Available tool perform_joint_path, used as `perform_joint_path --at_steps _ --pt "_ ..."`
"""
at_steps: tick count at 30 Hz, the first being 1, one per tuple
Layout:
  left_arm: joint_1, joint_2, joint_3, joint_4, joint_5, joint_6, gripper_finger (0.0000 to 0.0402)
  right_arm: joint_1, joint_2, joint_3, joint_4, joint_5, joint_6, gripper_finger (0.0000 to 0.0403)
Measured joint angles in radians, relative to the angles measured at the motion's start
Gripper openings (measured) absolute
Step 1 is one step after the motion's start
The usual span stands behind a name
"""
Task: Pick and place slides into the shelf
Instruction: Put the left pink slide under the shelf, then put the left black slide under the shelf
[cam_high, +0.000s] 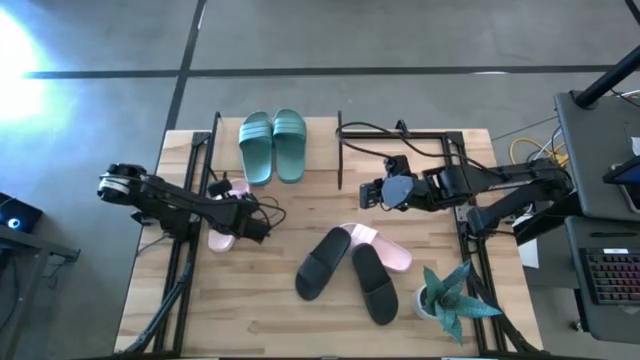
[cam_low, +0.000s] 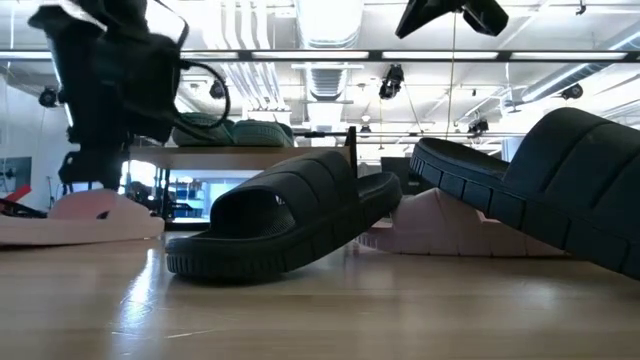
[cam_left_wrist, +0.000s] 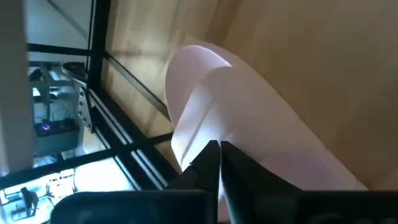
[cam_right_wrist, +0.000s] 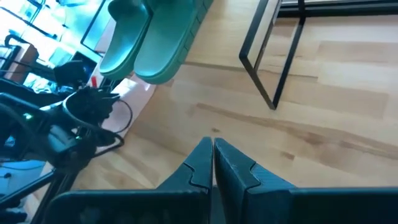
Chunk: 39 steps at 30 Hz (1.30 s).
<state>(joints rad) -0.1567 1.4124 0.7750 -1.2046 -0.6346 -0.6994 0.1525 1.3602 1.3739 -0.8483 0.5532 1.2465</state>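
The green pair sits on top of the shelf at the table's far edge; it shows in the low view as the green pair on the shelf's board. One pale pink slide lies on the table at the left. My left gripper is shut and points down over that slide's strap. The second pink slide lies mid-table. Two black slides lean on it by their far ends, tilted. My right gripper is shut and hovers right of the shelf. My left gripper's shut fingertips stand right at the pink slide's strap, coming from above. I cannot tell whether they touch it. The slide lies flat on the table.
A green spiky potted plant stands at the table's near right. Black side rails run along both sides. The shelf's thin black frame stands just beyond my right gripper. Bare tabletop lies near the front left.
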Motion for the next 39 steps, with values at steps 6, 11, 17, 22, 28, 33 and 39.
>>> perform_joint_path --at_steps 6,11,17,22,28,33,39 --pt "-0.028 -0.009 0.14 -0.127 0.023 -0.025 0.0 -0.002 0.0 0.0 -0.002 0.0 0.01 0.0009" --pt "-0.039 -0.021 0.252 -0.106 0.023 -0.023 0.0018 -0.012 0.002 0.0 -0.008 0.0 0.01 0.0009" --pt "-0.044 -0.022 0.318 -0.027 0.109 0.098 0.0073 -0.02 0.002 0.0 -0.008 -0.002 0.002 0.0009" --pt "-0.057 -0.022 0.327 0.18 0.237 0.199 0.0103 -0.021 0.002 0.0 -0.008 -0.067 -0.024 0.0009" --pt "-0.061 -0.022 0.32 0.415 0.512 0.233 0.0112 0.015 0.011 -0.02 -0.008 -0.363 -0.07 0.0009" --pt "-0.065 -0.015 0.303 0.525 0.614 0.229 0.0112 0.105 0.034 -0.085 -0.009 -0.476 -0.054 0.0009" --pt "-0.069 0.015 0.301 0.566 0.672 0.201 0.0112 0.177 0.086 -0.156 0.204 -0.538 -0.105 0.0009"
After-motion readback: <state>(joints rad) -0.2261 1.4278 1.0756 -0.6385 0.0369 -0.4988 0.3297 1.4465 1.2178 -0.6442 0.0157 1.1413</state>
